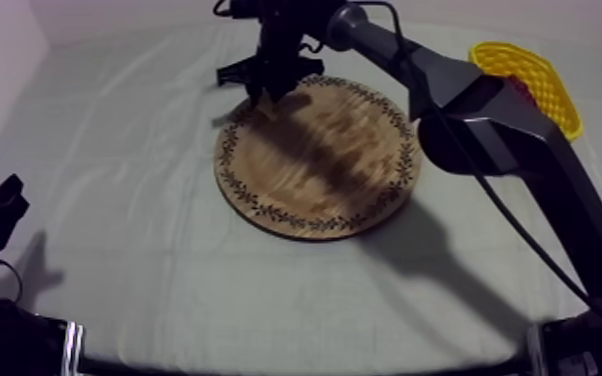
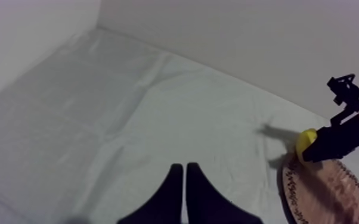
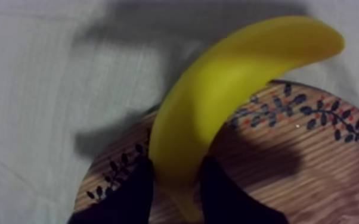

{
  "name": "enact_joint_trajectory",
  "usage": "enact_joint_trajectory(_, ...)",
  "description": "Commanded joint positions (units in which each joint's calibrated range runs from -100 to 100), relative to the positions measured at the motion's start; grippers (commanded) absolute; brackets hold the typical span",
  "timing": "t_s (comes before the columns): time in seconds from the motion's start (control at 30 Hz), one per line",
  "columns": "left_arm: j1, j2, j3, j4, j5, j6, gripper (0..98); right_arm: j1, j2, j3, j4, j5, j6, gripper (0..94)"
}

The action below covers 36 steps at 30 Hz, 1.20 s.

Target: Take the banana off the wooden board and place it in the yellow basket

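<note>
1. Table covered with a grey-white cloth; it carried everything listed below.
2. Round wooden board with a dark leaf-patterned rim; it lay flat near the middle of the table.
3. Right gripper; its arm extended from the right side across the board to the far-left rim. Its two black fingers were closed round item 4.
4. Curved yellow toy banana; it was clamped near one end between the right gripper's fingers, over the board's patterned rim, with its free end out over the cloth. I could not tell whether it touched the wood.
5. Left gripper; it sat low at the table's left, well apart from the board. Its fingers were pressed together in a narrow wedge and held nothing.
6. Yellow lattice basket; it stood at the far right, beyond the right arm and well apart from the banana.
</note>
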Motion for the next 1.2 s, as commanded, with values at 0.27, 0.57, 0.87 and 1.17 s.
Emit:
enact_joint_trajectory(0.27,0.0,0.0,0.0,-0.02,0.0,0.0,0.1,0.8,-6.8,14.2,1.0,-4.0,1.8,15.0)
enact_joint_trajectory(0.57,0.0,0.0,0.0,-0.02,0.0,0.0,0.1,0.6,-24.7,34.4,3.7,-9.8,1.6,15.7)
enact_joint_trajectory(0.87,0.0,0.0,0.0,-0.02,0.0,0.0,0.1,1.9,-50.0,60.5,6.0,-15.4,2.9,17.4)
enact_joint_trajectory(1.17,0.0,0.0,0.0,-0.02,0.0,0.0,0.1,8.4,-70.2,83.7,5.7,-19.1,8.2,18.8)
